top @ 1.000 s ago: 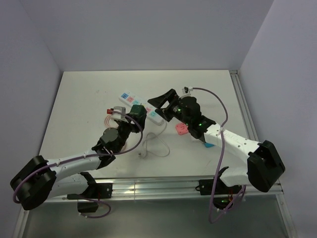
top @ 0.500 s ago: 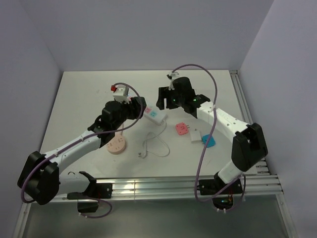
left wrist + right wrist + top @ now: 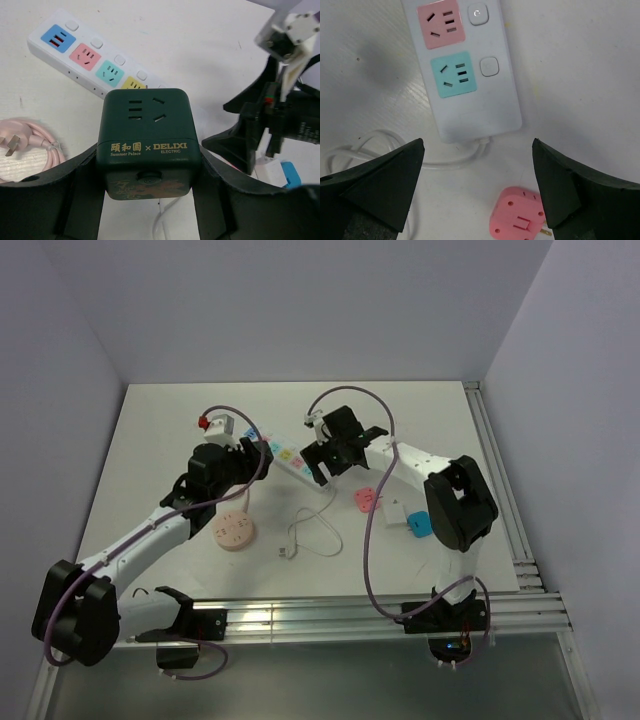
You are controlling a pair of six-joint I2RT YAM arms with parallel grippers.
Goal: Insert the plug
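My left gripper (image 3: 150, 167) is shut on a dark green cube socket (image 3: 148, 130) marked DELIXI and holds it above the table, just short of the white power strip (image 3: 85, 57). The strip has blue, pink, teal and yellow outlets. In the top view the left gripper (image 3: 250, 452) is at the strip's left end (image 3: 288, 456) and my right gripper (image 3: 322, 462) is at its cable end. The right gripper (image 3: 477, 150) is open wide and empty, above the strip's cable end (image 3: 470, 100).
A pink adapter plug (image 3: 517, 220) lies just near of the strip's end, also seen from above (image 3: 366, 500). A white adapter (image 3: 412, 521) and a blue one lie to its right. The strip's white cable (image 3: 310, 535) loops in front. A round pink socket (image 3: 233, 532) with a pink cord (image 3: 30, 150) lies left.
The left gripper has carried the green cube left and back along the strip. The right gripper has come down and now hangs over the strip's cable end.
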